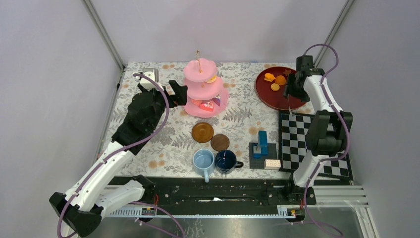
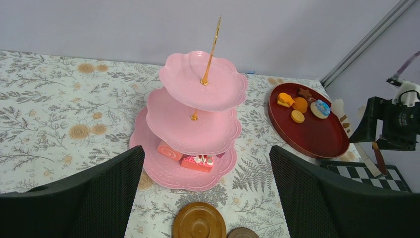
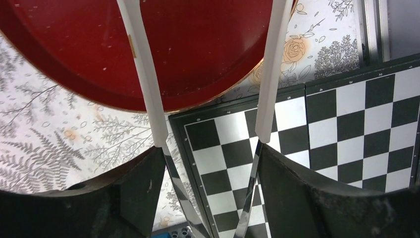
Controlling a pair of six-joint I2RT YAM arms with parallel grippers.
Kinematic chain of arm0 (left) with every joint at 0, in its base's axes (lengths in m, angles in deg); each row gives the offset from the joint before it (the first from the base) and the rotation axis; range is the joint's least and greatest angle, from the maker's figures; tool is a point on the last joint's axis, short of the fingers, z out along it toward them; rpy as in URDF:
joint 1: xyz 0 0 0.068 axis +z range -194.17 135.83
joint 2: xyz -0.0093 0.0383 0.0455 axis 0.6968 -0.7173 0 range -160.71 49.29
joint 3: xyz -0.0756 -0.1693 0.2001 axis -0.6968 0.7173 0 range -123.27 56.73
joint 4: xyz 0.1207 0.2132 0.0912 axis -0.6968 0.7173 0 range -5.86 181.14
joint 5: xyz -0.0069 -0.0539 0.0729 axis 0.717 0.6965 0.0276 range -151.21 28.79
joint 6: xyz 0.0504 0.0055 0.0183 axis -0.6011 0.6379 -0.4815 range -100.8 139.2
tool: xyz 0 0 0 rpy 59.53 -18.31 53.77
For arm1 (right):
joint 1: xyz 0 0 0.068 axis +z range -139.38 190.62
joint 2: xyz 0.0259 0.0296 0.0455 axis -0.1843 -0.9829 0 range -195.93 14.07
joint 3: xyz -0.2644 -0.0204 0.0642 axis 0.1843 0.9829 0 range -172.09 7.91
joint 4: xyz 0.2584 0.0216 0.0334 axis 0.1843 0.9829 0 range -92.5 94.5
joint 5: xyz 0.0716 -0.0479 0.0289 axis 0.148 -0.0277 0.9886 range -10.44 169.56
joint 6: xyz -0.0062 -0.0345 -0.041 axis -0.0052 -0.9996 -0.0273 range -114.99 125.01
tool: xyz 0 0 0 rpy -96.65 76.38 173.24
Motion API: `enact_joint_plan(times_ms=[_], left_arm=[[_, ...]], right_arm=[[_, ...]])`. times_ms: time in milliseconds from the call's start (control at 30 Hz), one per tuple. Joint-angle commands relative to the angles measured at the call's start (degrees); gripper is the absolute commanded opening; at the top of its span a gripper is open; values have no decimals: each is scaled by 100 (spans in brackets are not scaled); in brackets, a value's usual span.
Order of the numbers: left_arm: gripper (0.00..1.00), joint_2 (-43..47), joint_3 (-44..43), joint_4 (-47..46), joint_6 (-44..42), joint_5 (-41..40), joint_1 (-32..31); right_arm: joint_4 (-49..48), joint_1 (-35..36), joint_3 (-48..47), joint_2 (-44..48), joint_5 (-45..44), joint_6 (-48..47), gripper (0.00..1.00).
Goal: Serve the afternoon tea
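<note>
The pink three-tier stand (image 1: 205, 89) (image 2: 198, 114) carries a pink roll (image 2: 169, 150) and a red cake (image 2: 197, 161) on its bottom tier. My left gripper (image 1: 178, 93) (image 2: 205, 153) hangs open just left of the stand, nothing between its fingers. More pastries (image 1: 275, 79) (image 2: 299, 104) lie on the red tray (image 1: 265, 91) (image 3: 198, 49). My right gripper (image 1: 292, 87) (image 3: 210, 151) is over the tray's near edge, open around white-tipped tongs (image 3: 148, 84) whose arms are spread with nothing between them. Two brown saucers (image 1: 202, 132) (image 1: 220, 143) sit behind the light-blue mug (image 1: 203, 161) and the dark-blue mug (image 1: 226, 161).
A black-and-white chequered board (image 1: 307, 144) (image 3: 337, 124) lies at the right front, under the right arm. A blue block stack (image 1: 261, 144) and a white block (image 1: 272, 163) stand beside it. Walls and metal frame posts close in the table.
</note>
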Motion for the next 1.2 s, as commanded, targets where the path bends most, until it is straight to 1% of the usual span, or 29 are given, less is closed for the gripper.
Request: enact_joint_plan(times_ms=[0, 400, 600, 1000, 1067, 1167], left_arm=[[99, -13, 28, -293, 13, 72, -32], [99, -39, 28, -297, 17, 85, -40], [99, -72, 28, -297, 9, 72, -40], [99, -173, 19, -292, 0, 82, -31], [99, -195, 19, -297, 0, 93, -29], [99, -226, 19, -296, 24, 146, -31]], right_arm=[[43, -234, -395, -429, 5, -165, 73], [3, -414, -1000, -1225, 566, -201, 75], [-81, -500, -1111, -1468, 582, -229, 77], [-74, -611, -1680, -2147, 779, -270, 78], [-69, -606, -1590, -2070, 915, -285, 82], [-260, -605, -1191, -1700, 1057, -252, 92]])
